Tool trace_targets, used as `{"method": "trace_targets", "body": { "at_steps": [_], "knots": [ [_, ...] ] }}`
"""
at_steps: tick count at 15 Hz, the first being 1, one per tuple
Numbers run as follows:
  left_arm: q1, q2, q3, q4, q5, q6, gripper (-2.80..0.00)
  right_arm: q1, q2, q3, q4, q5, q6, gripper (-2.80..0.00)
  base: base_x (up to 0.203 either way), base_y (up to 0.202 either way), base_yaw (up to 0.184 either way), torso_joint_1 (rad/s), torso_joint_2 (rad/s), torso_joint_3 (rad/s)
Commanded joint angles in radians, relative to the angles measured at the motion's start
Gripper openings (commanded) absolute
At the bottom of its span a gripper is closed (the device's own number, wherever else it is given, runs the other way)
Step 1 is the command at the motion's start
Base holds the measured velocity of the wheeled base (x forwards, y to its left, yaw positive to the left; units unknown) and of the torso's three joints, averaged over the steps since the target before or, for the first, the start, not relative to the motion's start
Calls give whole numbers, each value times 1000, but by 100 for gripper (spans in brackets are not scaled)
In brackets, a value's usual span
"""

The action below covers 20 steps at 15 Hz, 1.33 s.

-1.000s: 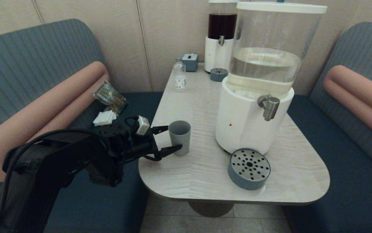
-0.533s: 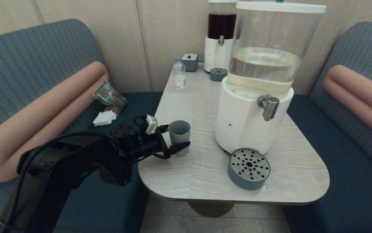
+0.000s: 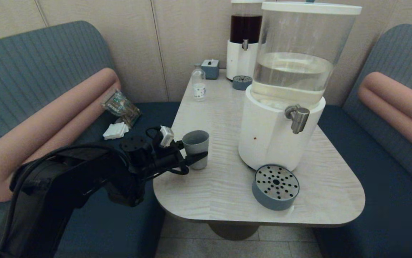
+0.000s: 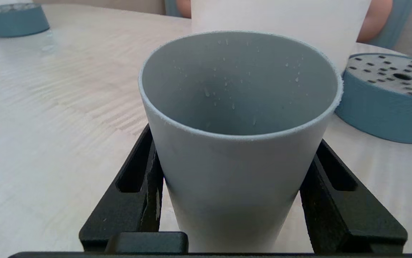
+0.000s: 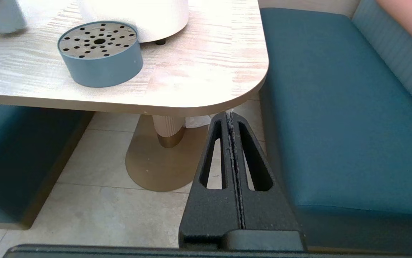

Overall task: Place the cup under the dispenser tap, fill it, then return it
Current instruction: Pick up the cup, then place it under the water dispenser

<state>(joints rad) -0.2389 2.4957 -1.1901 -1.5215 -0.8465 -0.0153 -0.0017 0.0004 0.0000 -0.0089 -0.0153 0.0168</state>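
Note:
The grey-blue cup (image 3: 196, 142) stands near the table's left edge, empty with droplets inside (image 4: 238, 172). My left gripper (image 3: 194, 151) is shut on it, one black finger (image 4: 145, 179) pressed against each side of its lower half. The steel dispenser tap (image 3: 298, 119) juts from the white-based dispenser (image 3: 266, 138) to the cup's right, with the round drip tray (image 3: 276, 186) below it, a hand's width from the cup. My right gripper (image 5: 230, 120) hangs shut below the table's near right corner, outside the head view.
At the table's back stand a dark-liquid dispenser (image 3: 245, 39), a small drip tray (image 3: 242, 82), a clear bottle (image 3: 199, 86) and a small blue box (image 3: 211, 68). A snack packet (image 3: 121, 106) and napkins (image 3: 115, 130) lie on the left bench.
My left gripper has reached forward round the cup and shut on it. The cup has shifted slightly left and up.

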Motion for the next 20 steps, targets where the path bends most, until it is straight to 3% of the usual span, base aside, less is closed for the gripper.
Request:
{"method": "trace_targets", "body": {
  "at_steps": [1, 3, 5, 11, 20],
  "knots": [
    [0, -113, 87, -9, -4, -1, -280, 0, 1, 0, 0, 0, 0, -280, 0, 0, 0, 0, 0, 0],
    [-17, -206, 155, -9, -2, -3, -280, 0, 1, 0, 0, 0, 0, -280, 0, 0, 0, 0, 0, 0],
    [-92, -246, 187, -9, 23, -2, -280, 0, 1, 0, 0, 0, 0, -280, 0, 0, 0, 0, 0, 0],
    [-278, -218, 75, 4, 104, -3, -280, 0, 1, 0, 0, 0, 0, -280, 0, 0, 0, 0, 0, 0],
    [-372, -139, -42, 62, 151, -3, -280, 0, 1, 0, 0, 0, 0, -280, 0, 0, 0, 0, 0, 0]
  ]
}}
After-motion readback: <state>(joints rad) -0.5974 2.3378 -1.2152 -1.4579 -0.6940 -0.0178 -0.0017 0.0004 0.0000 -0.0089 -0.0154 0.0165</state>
